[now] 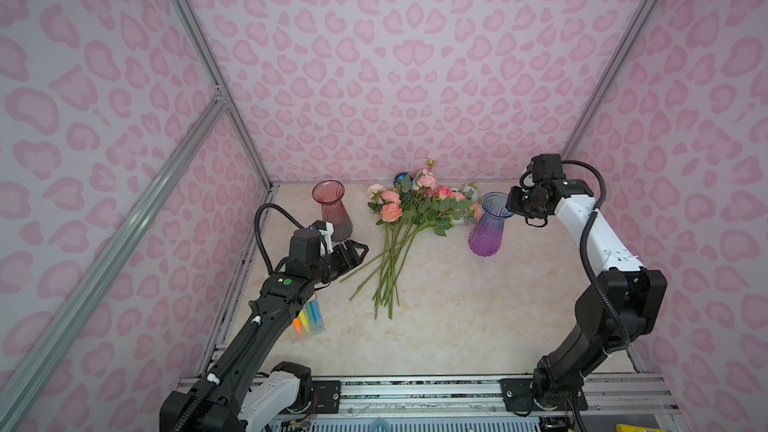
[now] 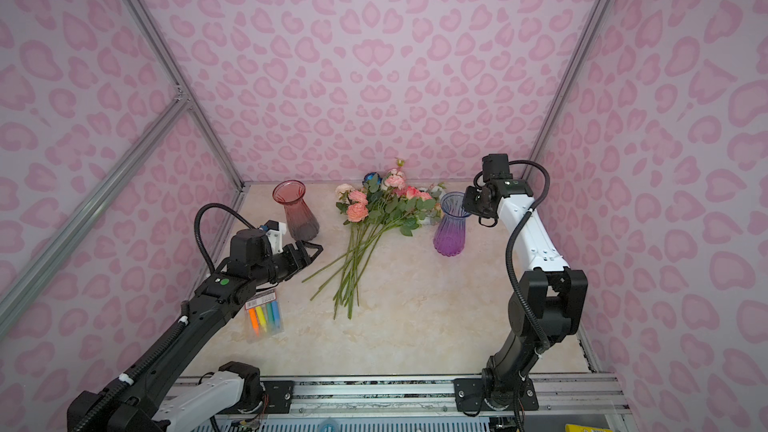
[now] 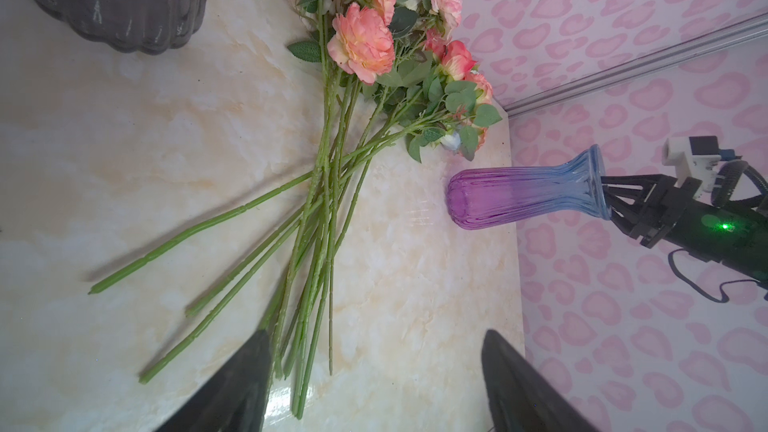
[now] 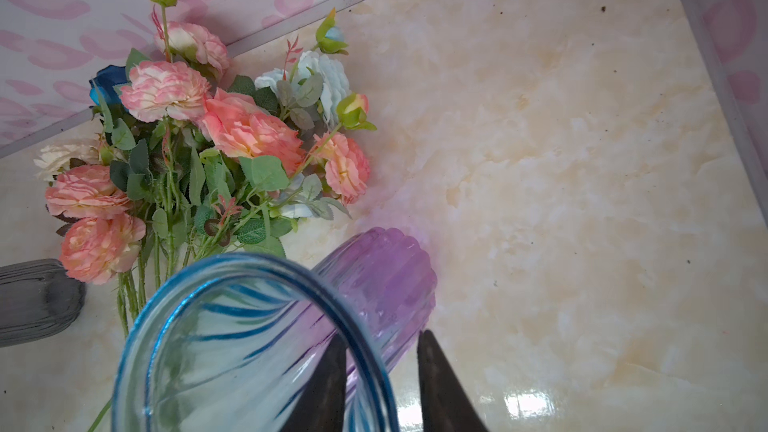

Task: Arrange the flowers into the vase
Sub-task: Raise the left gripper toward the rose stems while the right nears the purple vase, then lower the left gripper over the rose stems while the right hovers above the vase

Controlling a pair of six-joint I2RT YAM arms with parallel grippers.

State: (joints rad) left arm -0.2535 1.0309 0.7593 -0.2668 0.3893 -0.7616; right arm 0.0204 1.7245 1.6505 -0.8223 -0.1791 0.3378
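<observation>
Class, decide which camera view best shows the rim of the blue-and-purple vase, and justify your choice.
The right wrist view: the rim of the vase fills the foreground, one finger outside it, one inside. The left wrist view shows the vase side-on, rim edge-on; in both top views the vase is small.

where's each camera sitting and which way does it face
Top views: high in front, looking down over table; left arm, right arm show.
Left wrist: low over table, faces across flowers to purple vase; left tool open, right tool beyond.
Right wrist: above vase mouth, looking in; own fingers straddle rim.
Shared: all show flowers, vase.
</observation>
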